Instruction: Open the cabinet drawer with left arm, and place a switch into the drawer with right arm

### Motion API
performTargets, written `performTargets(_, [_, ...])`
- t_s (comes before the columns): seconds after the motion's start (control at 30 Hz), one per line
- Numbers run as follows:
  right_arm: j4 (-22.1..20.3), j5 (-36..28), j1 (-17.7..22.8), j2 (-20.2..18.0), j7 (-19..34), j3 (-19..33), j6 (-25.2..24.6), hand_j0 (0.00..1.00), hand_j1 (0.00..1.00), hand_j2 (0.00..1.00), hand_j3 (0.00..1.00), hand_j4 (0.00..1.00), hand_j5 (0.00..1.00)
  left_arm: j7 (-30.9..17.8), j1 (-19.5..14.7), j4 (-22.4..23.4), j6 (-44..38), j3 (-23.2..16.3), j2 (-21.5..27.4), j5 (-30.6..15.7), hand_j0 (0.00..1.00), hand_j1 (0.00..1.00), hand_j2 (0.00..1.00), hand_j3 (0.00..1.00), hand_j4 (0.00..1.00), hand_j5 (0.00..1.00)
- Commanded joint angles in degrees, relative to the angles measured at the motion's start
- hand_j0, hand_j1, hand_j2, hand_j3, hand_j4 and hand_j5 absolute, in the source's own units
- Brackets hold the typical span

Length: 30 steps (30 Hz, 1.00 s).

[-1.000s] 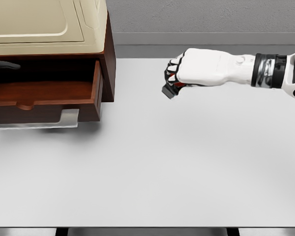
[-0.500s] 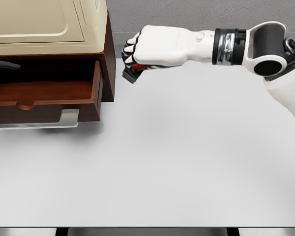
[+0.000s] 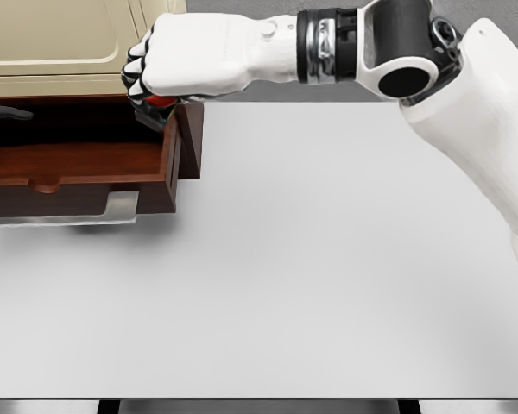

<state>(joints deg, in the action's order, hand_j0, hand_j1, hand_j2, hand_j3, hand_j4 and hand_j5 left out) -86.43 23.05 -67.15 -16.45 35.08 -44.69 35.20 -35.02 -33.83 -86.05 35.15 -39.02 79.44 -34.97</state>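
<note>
The brown wooden cabinet stands at the upper left with its drawer pulled open, showing a bare wooden floor inside. My right hand reaches in from the right and hovers over the drawer's right wall, shut on the switch, a small black and red piece poking out beneath the curled fingers. Of the left arm only a dark fingertip shows at the left edge, just above the drawer's back; whether that hand is open or shut is hidden.
A beige appliance sits on top of the cabinet. A pale metal handle plate hangs under the drawer's front. The white table stretches to the right and front, ending at a front edge near the bottom.
My right hand has carried the switch leftward from mid-table, rising slightly, to above the drawer's right side. The drawer and the left arm have stayed still.
</note>
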Motion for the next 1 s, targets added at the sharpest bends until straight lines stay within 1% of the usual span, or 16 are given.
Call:
performTargets(0.0, [1.09, -0.20, -0.09, 2.39, -0.08, -1.62, -0.20, 0.34, 0.34, 0.34, 0.34, 0.34, 0.34, 0.02, -0.01, 0.01, -0.15, 0.09, 0.10, -0.45, 1.00, 1.00, 1.00, 1.00, 1.00, 1.00])
performTargets(0.07, [2.58, 0.50, -0.88, 4.06, -0.08, -2.68, -0.20, 0.34, 0.34, 0.34, 0.34, 0.34, 0.34, 0.02, -0.01, 0.01, -0.15, 0.09, 0.10, -0.45, 1.00, 1.00, 1.00, 1.00, 1.00, 1.00])
performTargets(0.13, [5.48, 0.68, -1.93, 6.25, -0.08, -4.17, -0.20, 0.34, 0.34, 0.34, 0.34, 0.34, 0.34, 0.02, -0.01, 0.01, -0.15, 0.09, 0.10, -0.45, 1.00, 1.00, 1.00, 1.00, 1.00, 1.00])
performTargets(0.23, [9.52, 1.47, -3.25, 8.54, -0.08, -4.44, -0.20, 0.34, 0.34, 0.34, 0.34, 0.34, 0.34, 0.02, -0.01, 0.01, -0.15, 0.09, 0.10, -0.45, 1.00, 1.00, 1.00, 1.00, 1.00, 1.00])
performTargets(0.3, [12.69, 3.23, -4.04, 11.00, -0.08, -5.05, -0.20, 0.34, 0.34, 0.34, 0.34, 0.34, 0.34, 0.02, -0.01, 0.01, -0.15, 0.09, 0.10, -0.45, 1.00, 1.00, 1.00, 1.00, 1.00, 1.00])
performTargets(0.37, [14.44, 3.49, -4.66, 11.62, -0.08, -5.14, -0.20, 0.34, 0.34, 0.34, 0.34, 0.34, 0.34, 0.02, -0.01, 0.01, -0.15, 0.09, 0.10, -0.45, 1.00, 1.00, 1.00, 1.00, 1.00, 1.00])
performTargets(0.4, [15.68, 3.49, -5.27, 12.58, -0.08, -5.58, -0.20, 0.34, 0.34, 0.34, 0.34, 0.34, 0.34, 0.02, -0.01, 0.09, -0.15, 0.00, 0.10, -0.45, 1.00, 1.00, 1.00, 1.00, 1.00, 1.00])
performTargets(0.57, [19.28, 3.58, -7.21, 15.04, -0.08, -7.69, -0.20, 0.34, 0.34, 0.34, 0.34, 0.34, 0.34, 0.02, -0.01, 0.09, -0.15, 0.09, 0.10, -0.45, 1.00, 1.00, 1.00, 1.00, 1.00, 1.00])
performTargets(0.7, [19.81, 4.28, -7.91, 15.92, -0.08, -7.69, -0.20, 0.35, 0.35, 0.35, 0.35, 0.35, 0.35, 0.02, -0.01, 0.09, -0.15, 0.09, 0.10, -0.45, 1.00, 1.00, 1.00, 1.00, 1.00, 1.00])
performTargets(0.8, [19.81, 4.72, -8.17, 16.28, -0.08, -8.13, -0.20, 0.41, 0.41, 0.41, 0.41, 0.41, 0.41, 0.02, -0.01, 0.09, -0.15, 0.09, 0.10, -0.45, 1.00, 1.00, 1.00, 1.00, 1.00, 1.00])
performTargets(0.87, [19.81, 4.81, -8.35, 16.28, -0.08, -8.13, -0.20, 0.49, 0.49, 0.49, 0.49, 0.49, 0.49, 0.02, -0.01, 0.09, -0.15, 0.09, 0.10, -0.45, 1.00, 1.00, 1.00, 1.00, 1.00, 1.00])
performTargets(0.9, [19.81, 4.81, -8.44, 16.28, -0.08, -8.13, -0.20, 0.51, 0.51, 0.51, 0.51, 0.51, 0.51, 0.02, -0.01, 0.09, -0.15, 0.09, 0.10, -0.45, 1.00, 1.00, 1.00, 1.00, 1.00, 1.00])
performTargets(0.93, [19.81, 5.42, -8.53, 16.28, -0.08, -8.13, -0.20, 0.55, 0.55, 0.55, 0.55, 0.55, 0.55, 0.02, -0.01, 0.09, -0.15, 0.09, 0.10, -0.45, 1.00, 1.00, 1.00, 1.00, 1.00, 1.00])
performTargets(0.97, [19.81, 7.44, -8.53, 16.45, -0.08, -7.95, -0.20, 0.70, 0.70, 0.70, 0.70, 0.70, 0.70, 0.02, -0.01, 0.09, -0.15, 0.09, 0.01, -0.45, 1.00, 1.00, 1.00, 1.00, 1.00, 1.00])
